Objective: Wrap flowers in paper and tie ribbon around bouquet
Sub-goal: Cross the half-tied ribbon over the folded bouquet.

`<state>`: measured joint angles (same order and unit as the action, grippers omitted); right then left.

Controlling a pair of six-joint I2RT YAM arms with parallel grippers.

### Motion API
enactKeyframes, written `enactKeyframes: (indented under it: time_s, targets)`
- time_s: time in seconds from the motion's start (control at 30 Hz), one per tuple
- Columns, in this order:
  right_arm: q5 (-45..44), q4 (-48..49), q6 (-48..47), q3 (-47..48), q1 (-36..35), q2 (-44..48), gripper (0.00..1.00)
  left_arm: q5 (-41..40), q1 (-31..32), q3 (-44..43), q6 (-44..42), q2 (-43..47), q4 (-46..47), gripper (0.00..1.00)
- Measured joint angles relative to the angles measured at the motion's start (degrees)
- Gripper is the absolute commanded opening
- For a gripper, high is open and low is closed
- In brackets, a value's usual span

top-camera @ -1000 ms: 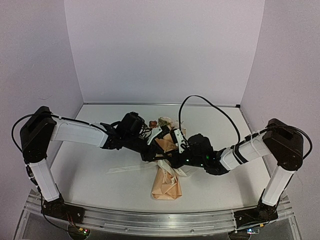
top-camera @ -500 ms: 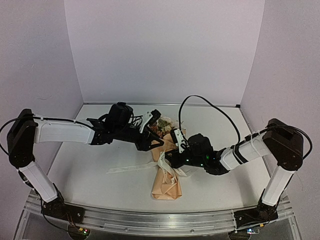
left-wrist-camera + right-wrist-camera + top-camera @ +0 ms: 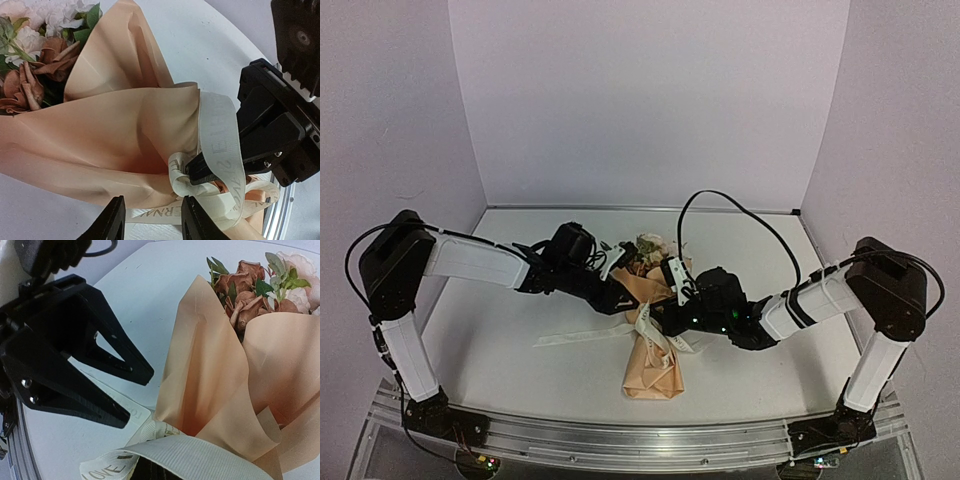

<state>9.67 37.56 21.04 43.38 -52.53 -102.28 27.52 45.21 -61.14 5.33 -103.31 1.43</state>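
The bouquet lies on the table, a cone of tan paper point(image 3: 655, 365) with the flowers point(image 3: 646, 247) at its far, wide end. In the left wrist view the paper point(image 3: 110, 125) fills the middle and the flowers point(image 3: 30, 75) sit at the upper left. A cream lettered ribbon point(image 3: 220, 140) loops round the cone's waist, and one tail point(image 3: 570, 338) trails left. My right gripper point(image 3: 196, 172) is shut on the ribbon loop; its own view shows ribbon point(image 3: 200, 455) draped over its fingers. My left gripper point(image 3: 155, 212) stands open just left of the loop, over the flat tail, holding nothing.
The table point(image 3: 500, 350) is white, with lavender walls on three sides. An aluminium rail point(image 3: 620, 445) runs along its near edge. The right arm's black cable point(image 3: 720, 197) arcs above the flower end. Both arms meet over the middle of the bouquet.
The left arm reached up and out toward the flower end, then came back down beside the bouquet's waist, its jaws a little wider than a second ago. The right gripper kept still on the ribbon.
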Motion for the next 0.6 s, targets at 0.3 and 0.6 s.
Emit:
enactKeyframes:
  time_s: [0.3, 0.6]
  targets:
    - [0.00, 0.11, 0.00, 0.00, 0.00, 0.00, 0.00, 5.09, 0.24, -1.75, 0.71, -1.16, 0.11, 0.40]
    - [-0.36, 0.15, 0.05, 0.69, 0.00, 0.00, 0.00, 7.04, 0.87, -2.29, 0.48, -2.61, 0.08, 0.38]
